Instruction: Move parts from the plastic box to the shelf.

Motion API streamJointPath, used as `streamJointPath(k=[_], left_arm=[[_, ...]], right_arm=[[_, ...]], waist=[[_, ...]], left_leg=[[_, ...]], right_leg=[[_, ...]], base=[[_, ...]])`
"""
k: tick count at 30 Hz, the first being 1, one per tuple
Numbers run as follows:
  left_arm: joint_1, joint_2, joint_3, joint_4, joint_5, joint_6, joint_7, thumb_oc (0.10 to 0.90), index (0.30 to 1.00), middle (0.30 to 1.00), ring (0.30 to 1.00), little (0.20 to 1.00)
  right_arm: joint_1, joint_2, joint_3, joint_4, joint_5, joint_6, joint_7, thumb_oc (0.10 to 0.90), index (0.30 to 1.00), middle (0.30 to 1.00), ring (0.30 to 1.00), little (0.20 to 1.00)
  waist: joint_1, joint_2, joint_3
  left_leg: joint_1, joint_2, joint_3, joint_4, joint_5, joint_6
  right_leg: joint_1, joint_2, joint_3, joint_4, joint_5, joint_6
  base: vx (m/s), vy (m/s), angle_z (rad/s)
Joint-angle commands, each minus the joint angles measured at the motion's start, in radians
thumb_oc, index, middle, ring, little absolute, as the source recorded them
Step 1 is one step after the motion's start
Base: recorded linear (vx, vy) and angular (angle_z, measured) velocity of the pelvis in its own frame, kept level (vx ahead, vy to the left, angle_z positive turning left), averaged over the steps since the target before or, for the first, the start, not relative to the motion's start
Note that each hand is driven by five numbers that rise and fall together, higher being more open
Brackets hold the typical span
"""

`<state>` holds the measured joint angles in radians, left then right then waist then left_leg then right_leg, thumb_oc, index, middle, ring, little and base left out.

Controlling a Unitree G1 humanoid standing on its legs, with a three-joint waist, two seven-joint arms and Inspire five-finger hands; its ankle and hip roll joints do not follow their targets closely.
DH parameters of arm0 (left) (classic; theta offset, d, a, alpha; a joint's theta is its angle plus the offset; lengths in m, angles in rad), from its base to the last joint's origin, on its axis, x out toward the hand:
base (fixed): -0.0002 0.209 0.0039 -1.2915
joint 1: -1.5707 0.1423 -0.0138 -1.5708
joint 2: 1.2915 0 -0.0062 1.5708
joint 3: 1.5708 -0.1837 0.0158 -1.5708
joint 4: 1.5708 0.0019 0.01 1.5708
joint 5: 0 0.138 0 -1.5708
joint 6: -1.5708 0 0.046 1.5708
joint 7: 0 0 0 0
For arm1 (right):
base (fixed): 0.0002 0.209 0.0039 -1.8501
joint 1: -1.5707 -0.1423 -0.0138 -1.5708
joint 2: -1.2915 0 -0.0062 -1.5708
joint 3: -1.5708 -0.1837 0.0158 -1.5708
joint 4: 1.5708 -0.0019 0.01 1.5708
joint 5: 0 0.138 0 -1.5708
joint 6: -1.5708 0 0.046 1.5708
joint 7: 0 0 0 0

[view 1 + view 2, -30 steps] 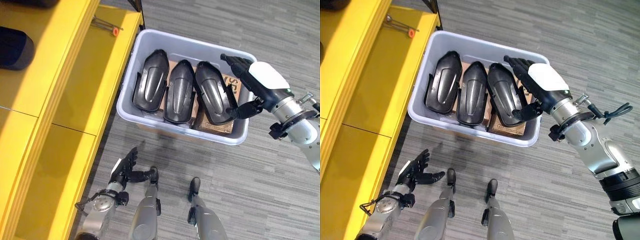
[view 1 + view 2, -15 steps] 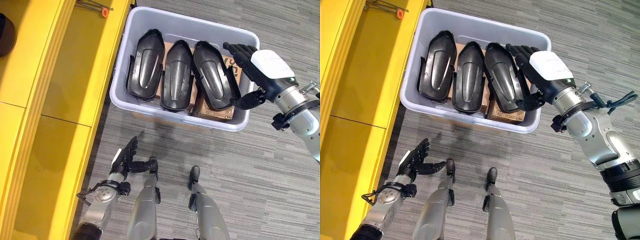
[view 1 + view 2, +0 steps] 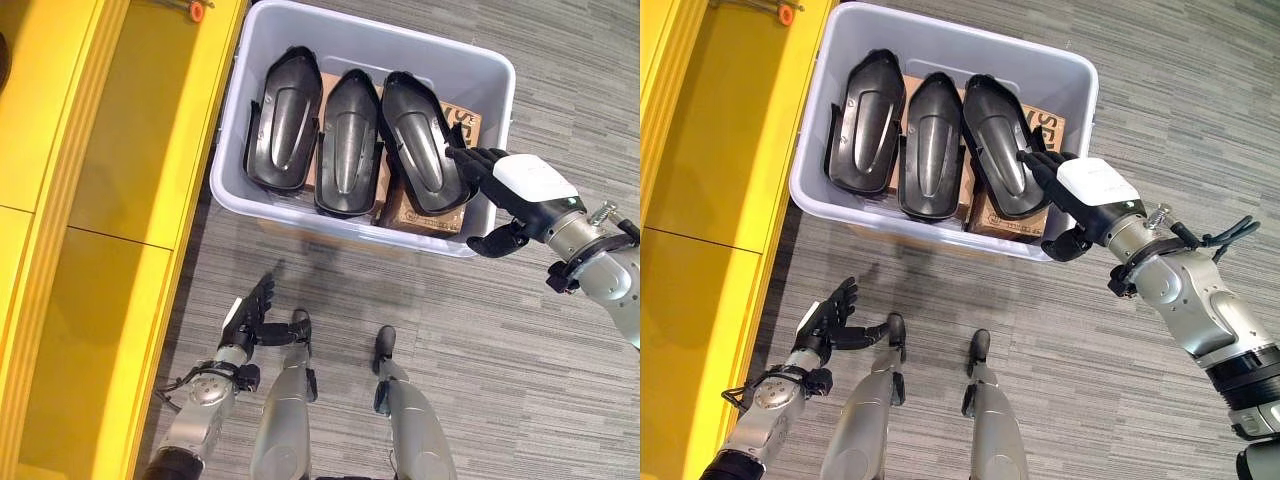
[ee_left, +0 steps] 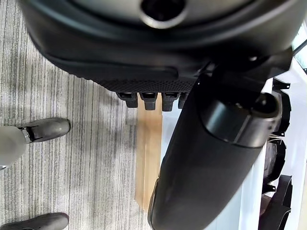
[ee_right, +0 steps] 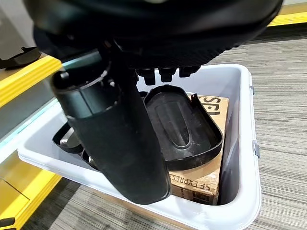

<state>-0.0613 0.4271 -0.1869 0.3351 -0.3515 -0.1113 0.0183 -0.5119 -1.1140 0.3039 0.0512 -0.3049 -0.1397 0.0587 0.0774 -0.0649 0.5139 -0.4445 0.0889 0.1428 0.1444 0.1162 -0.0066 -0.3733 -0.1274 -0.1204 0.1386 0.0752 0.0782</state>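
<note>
as i look down through the left eye, my right hand [image 3: 515, 195] hangs open over the near right corner of the plastic box [image 3: 470, 70], fingers spread above the rightmost of three black parts [image 3: 418, 145] lying side by side on cardboard boxes [image 3: 425, 212]. in the right eye, my left hand [image 3: 825, 320] sits low over the grey floor [image 3: 1140, 80], fingers relaxed and open, beside the yellow shelf [image 3: 700, 180]. from the left wrist i see straight fingers. from the right wrist, thumb and fingers are apart, holding nothing, the black part just past them.
</note>
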Motion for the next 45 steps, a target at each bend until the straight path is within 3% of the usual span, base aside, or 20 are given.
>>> streamJointPath(k=[1,9,14,24,45], left_arm=[[0.053,0.041,-0.002,-0.113,-0.025,-0.069,0.009,0.9,1.0,1.0,1.0,1.0],[0.044,0.046,0.017,-0.13,-0.016,-0.06,0.034,0.9,1.0,1.0,1.0,1.0],[0.051,0.049,0.017,-0.137,-0.017,-0.055,0.034,0.9,1.0,1.0,1.0,1.0],[0.046,0.056,0.013,-0.142,-0.014,-0.055,0.043,0.9,1.0,1.0,1.0,1.0],[0.047,0.053,0.01,-0.162,-0.033,-0.064,0.066,0.9,1.0,1.0,1.0,1.0]], right_arm=[[-0.111,-0.08,-0.015,-0.053,-0.037,-0.007,-0.049,0.9,1.0,1.0,1.0,1.0],[-0.152,-0.127,-0.056,-0.082,-0.108,0.015,-0.092,0.9,1.0,1.0,1.0,1.0],[-0.155,-0.139,-0.076,-0.092,-0.113,0.02,-0.099,0.9,1.0,1.0,1.0,1.0],[-0.23,-0.155,-0.019,-0.046,-0.137,0.039,-0.114,0.9,1.0,1.0,1.0,1.0],[-0.269,-0.129,0.037,0.013,-0.184,0.058,-0.124,0.9,1.0,1.0,1.0,1.0]], waist=[[0.001,-0.016,-0.063],[-0.003,-0.017,-0.058],[0.003,-0.019,-0.062],[0.017,-0.026,-0.059],[0.017,-0.005,-0.034]], left_leg=[[-0.036,0.047,-0.123,0.177,-0.175,-0.065],[-0.151,0.045,-0.153,0.275,-0.204,-0.062],[-0.173,0.042,-0.165,0.29,-0.209,-0.06],[-0.195,0.033,-0.175,0.312,-0.221,-0.053],[-0.244,0.021,-0.175,0.352,-0.233,-0.041]], right_leg=[[-0.034,-0.072,-0.007,0.081,-0.023,0.048],[-0.14,-0.069,-0.012,0.201,-0.072,0.032],[-0.155,-0.069,-0.017,0.219,-0.083,0.028],[-0.164,-0.067,-0.018,0.232,-0.09,0.026],[-0.213,-0.066,0.0,0.268,-0.1,0.021]], base=[[0.0,0.0,0.0],[-0.01,-0.012,0.08],[0.01,-0.009,0.05],[0.01,-0.005,0.02],[0.0,0.003,0.02]])
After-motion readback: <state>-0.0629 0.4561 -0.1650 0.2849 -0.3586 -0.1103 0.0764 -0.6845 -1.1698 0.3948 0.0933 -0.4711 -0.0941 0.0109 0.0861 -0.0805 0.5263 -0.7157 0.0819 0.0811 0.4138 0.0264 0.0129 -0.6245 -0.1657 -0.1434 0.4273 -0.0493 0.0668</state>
